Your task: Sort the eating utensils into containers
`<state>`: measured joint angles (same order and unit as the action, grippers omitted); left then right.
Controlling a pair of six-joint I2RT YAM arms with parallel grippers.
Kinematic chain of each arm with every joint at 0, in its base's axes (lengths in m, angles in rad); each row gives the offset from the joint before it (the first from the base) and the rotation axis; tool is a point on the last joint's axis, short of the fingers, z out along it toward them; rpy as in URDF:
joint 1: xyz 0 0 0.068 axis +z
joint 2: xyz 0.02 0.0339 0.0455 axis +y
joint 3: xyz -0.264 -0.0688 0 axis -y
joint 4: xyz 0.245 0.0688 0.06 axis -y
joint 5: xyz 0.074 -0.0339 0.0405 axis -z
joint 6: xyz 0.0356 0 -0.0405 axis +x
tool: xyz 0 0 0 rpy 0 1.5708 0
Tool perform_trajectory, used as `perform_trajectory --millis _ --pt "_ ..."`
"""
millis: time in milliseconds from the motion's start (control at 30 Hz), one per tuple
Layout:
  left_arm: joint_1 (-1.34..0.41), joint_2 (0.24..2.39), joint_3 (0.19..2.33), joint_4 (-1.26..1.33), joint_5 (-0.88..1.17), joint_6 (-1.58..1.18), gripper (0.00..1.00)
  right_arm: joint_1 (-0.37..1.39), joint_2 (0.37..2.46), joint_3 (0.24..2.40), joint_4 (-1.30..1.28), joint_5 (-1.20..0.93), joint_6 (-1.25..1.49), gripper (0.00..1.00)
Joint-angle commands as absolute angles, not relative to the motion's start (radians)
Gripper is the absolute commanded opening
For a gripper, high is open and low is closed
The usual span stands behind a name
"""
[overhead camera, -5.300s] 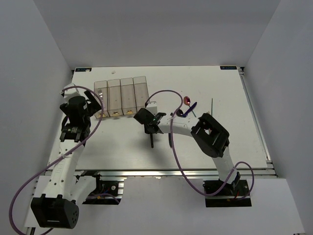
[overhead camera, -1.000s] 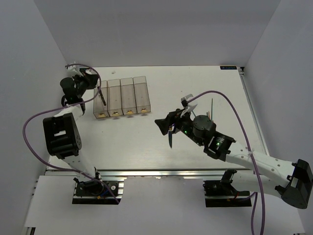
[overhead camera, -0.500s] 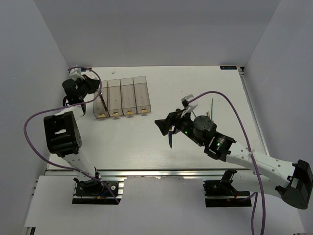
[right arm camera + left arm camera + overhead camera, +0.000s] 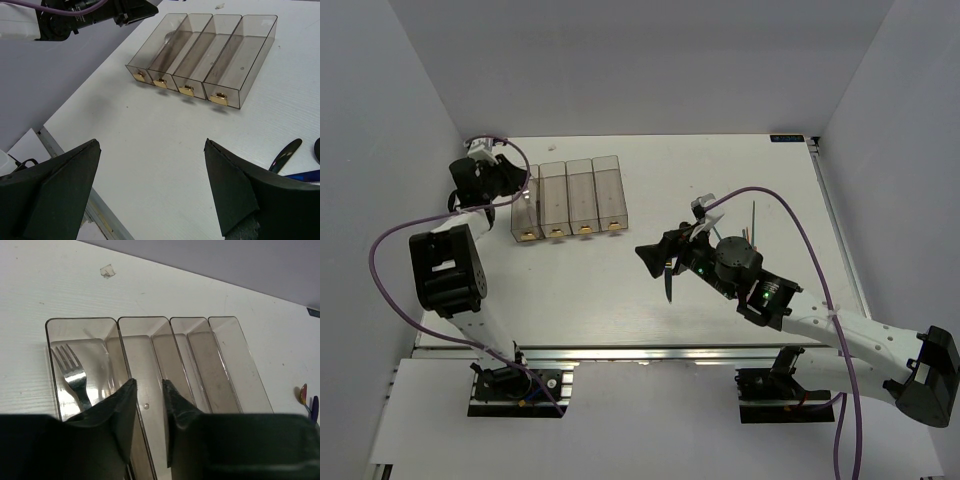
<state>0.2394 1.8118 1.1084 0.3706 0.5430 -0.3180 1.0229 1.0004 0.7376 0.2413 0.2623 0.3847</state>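
Note:
The containers (image 4: 150,340) are four clear bins in a row; they also show in the top view (image 4: 570,197) and the right wrist view (image 4: 205,47). A silver fork (image 4: 75,377) lies in the leftmost bin. My left gripper (image 4: 149,387) hangs over the wall between the first two bins, jaws a little apart, nothing between them. My right gripper (image 4: 150,145) stands wide open and empty over bare table (image 4: 653,255). A dark knife (image 4: 285,155) and a blue knife (image 4: 302,176) lie at its right. A pink spoon (image 4: 303,393) shows far right.
Thin chopsticks (image 4: 753,215) lie behind the right arm. The left arm (image 4: 90,15) reaches in at the bins' far left end. Grey walls close the table on three sides, and a metal rail (image 4: 650,352) runs along the near edge.
My left gripper has closed most of the way, and the fork still lies in the leftmost bin. It has also moved lower and toward the far end of the bins. The right arm has risen and opened its gripper.

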Motion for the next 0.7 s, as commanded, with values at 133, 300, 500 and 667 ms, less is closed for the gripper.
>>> perform_trajectory --millis 133,300,500,667 --pt "0.238 1.792 1.143 0.327 0.525 -0.313 0.51 1.026 0.977 0.733 0.29 0.267 0.388 0.89" --pt "0.236 1.715 1.186 0.252 0.405 -0.328 0.58 1.028 0.986 0.741 0.281 0.285 0.377 0.89" --pt "0.181 1.574 1.348 -0.153 0.108 -0.363 0.98 1.028 1.113 0.88 0.094 0.405 0.385 0.89" --pt "0.166 1.379 1.287 -0.376 -0.109 -0.463 0.98 1.02 1.221 1.008 -0.113 0.509 0.452 0.89"
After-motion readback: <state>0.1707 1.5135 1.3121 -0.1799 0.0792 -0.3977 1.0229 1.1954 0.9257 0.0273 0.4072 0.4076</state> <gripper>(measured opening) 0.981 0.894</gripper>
